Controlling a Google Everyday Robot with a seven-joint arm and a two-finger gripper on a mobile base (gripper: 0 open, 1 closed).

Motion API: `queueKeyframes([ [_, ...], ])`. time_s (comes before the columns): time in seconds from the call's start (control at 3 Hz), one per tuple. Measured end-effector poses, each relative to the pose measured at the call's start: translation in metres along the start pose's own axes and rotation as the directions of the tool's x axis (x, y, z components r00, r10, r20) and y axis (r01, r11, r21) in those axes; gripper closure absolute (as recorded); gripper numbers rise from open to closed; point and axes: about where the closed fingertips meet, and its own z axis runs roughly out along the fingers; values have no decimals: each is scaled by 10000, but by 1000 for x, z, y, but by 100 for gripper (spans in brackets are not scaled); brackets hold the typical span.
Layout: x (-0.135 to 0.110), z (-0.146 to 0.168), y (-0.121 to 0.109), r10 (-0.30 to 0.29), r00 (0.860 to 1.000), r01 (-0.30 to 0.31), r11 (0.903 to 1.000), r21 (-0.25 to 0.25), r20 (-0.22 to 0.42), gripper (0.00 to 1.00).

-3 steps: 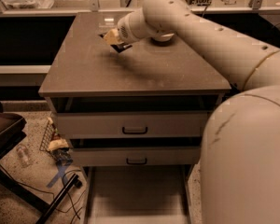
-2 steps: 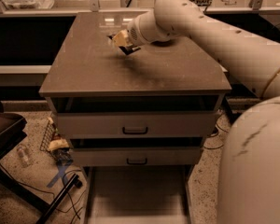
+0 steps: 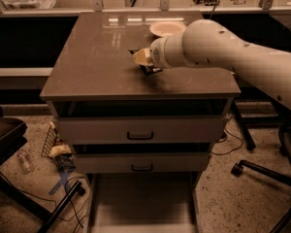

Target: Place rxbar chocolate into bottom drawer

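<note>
Camera view: looks down at front of 3-drawer cabinet (image 3: 140, 130).
arm (image 3: 218, 42): pale, comes in from right, reaches across cabinet top (image 3: 97, 67).
gripper (image 3: 144, 62): low over the top, near its middle, just in front of white bowl (image 3: 167, 28); how far open, can't tell.
rxbar chocolate (image 3: 149, 70): small dark flat shape right at gripper tip, just above top's surface; held, lifted.
bottom drawer (image 3: 140, 203): pulled out twd camera, pale floor showing, well below and apart from bar.
upper drawers (image 3: 140, 129): 2 pale fronts w/ dark handles.
floor (image 3: 29, 178): speckled; clutter and cables left of cabinet.
</note>
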Motion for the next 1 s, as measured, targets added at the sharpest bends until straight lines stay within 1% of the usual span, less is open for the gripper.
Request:
queueKeyframes([
  [0.33, 25, -40, 10, 479, 9986, -491, 9968, 629, 208, 100],
  [0.67, 74, -91, 26, 1241, 9918, -1272, 9816, 1421, 311, 100],
  [1.0, 123, -103, 51, 1810, 9835, -1786, 9727, 1479, -22, 100],
])
